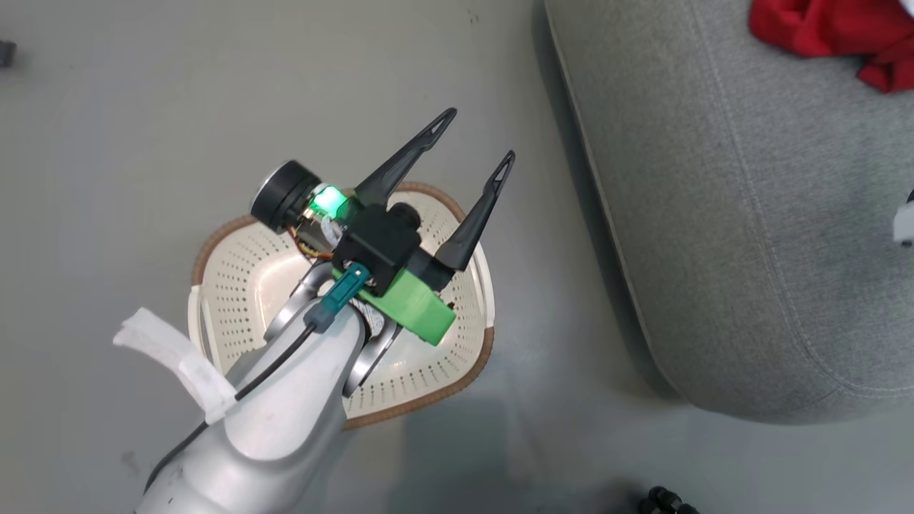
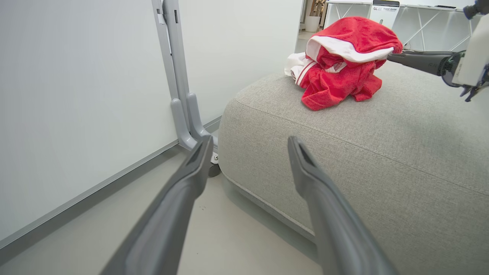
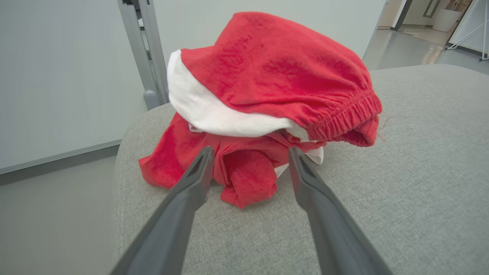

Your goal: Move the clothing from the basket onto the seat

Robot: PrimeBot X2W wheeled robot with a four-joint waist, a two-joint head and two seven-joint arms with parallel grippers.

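The red clothing with white trim lies heaped near a corner of the grey seat. My right gripper stands open right at the heap, its tips on either side of a low red fold. From the left wrist view, one right finger reaches the clothing on the seat. My left gripper is open and holds nothing, hovering above the cream basket on the floor; the arm hides much of the basket's inside. The clothing lies at the seat's far end.
A white panel wall with a grey post on a castor stands close behind the seat's corner. Grey floor lies between basket and seat. A dark object sits on the floor at the bottom edge.
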